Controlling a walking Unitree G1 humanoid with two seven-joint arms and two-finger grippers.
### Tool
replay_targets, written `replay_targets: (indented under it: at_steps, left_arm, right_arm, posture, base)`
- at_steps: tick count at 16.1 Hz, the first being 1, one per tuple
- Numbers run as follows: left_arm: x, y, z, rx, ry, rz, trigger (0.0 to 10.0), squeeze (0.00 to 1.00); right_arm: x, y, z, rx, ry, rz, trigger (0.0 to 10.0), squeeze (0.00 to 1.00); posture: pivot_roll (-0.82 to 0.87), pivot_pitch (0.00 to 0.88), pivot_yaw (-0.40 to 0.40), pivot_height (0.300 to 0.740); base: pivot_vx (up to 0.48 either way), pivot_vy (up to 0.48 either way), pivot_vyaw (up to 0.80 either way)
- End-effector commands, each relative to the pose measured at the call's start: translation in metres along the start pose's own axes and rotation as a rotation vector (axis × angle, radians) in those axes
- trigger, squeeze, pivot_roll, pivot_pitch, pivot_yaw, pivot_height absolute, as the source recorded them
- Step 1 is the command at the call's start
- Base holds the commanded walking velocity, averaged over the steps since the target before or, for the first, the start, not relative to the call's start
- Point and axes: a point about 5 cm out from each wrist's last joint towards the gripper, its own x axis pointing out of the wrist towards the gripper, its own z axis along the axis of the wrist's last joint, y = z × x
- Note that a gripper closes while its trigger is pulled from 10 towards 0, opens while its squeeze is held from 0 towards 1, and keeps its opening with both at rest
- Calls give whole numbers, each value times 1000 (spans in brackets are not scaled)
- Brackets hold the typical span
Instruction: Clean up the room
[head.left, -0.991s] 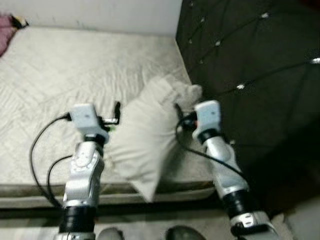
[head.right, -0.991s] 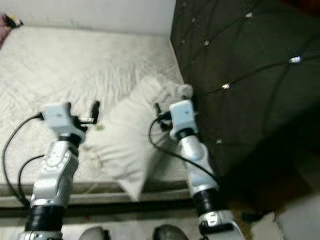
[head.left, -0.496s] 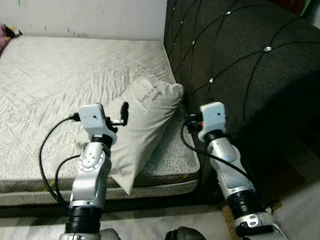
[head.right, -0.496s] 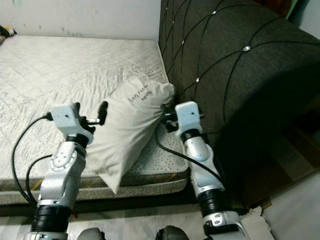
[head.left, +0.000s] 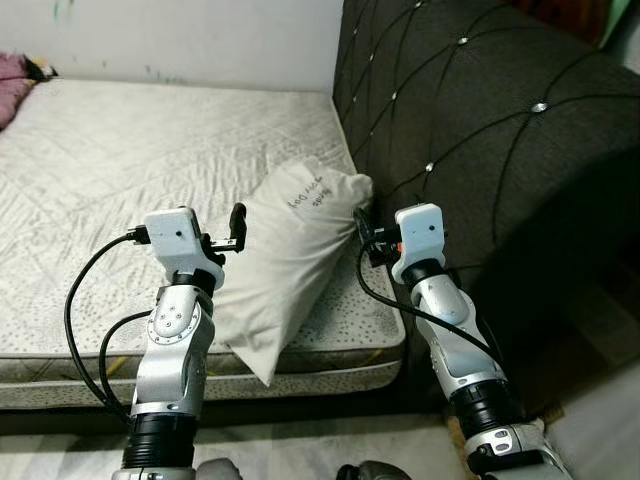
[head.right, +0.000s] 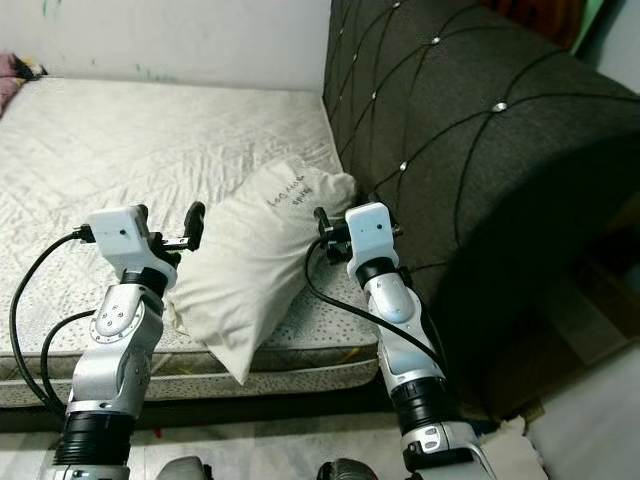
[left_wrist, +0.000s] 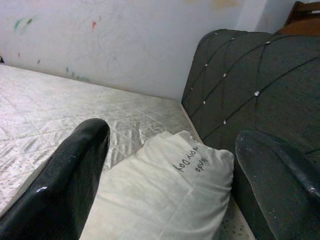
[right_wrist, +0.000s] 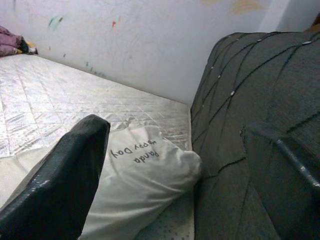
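1. A soft, creased white pillow (head.left: 290, 262) with handwriting lies on my quilted mattress (head.left: 120, 170), at its corner beside the tufted dark headboard (head.left: 480, 130).
2. My left end effector (head.left: 236, 228) and right end effector (head.right: 322, 222) flank it, both released, fingers spread.

Left gripper (left_wrist: 170, 165) spread; pillow (left_wrist: 165, 200) between, apparently untouched.

**Silver arms, white wrists, black fingers**

Both arms are jointed silver metal with black collars near the base. Each ends in a boxy white wrist housing. The left gripper (head.left: 237, 226) and right gripper (head.right: 321, 222) have glossy black fingers (left_wrist: 60, 187). Looping black cables (head.left: 80, 300) trail along each forearm.
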Motion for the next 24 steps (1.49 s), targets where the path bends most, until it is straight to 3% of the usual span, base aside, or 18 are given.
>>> replay_targets:
  at_steps: [1,4,20,24]
  left_arm:
    - [0,-4,7,10,-33,-9,10000,0]
    - [0,-7,8,3,-42,-25,10000,0]
    - [-1,-8,7,-7,-37,-43,10000,0]
    - [-1,-8,5,-9,-29,-35,10000,0]
  right_arm:
    - [4,-2,6,-18,-21,11,10000,0]
    - [4,-2,6,-21,-18,17,10000,0]
    - [4,0,5,-35,-17,23,10000,0]
    - [4,-1,4,-30,-14,23,10000,0]
  posture:
    - [9,0,-65,740]
    - [10,0,-67,740]
    - [10,0,-62,740]
    - [11,0,-63,740]
  base:
    - [0,0,0]
    - [0,0,0]
    - [296,0,59]
    - [0,0,0]
